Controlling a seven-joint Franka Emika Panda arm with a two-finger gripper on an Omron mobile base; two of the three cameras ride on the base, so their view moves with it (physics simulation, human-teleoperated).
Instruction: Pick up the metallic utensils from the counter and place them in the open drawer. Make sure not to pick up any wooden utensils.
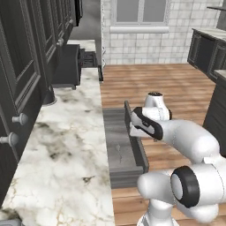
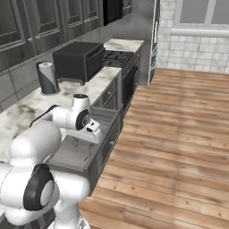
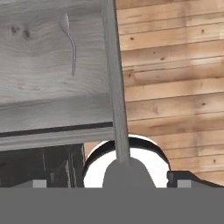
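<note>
Drawer; one metal spoon inside

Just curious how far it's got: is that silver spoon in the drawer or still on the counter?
In. The spoon lies flat on the open drawer's grey bottom, apart from the open gripper.

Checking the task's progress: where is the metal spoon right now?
The spoon lies flat on the bottom of the open drawer, beside the marble counter; the hand view shows it near the top left.
</note>
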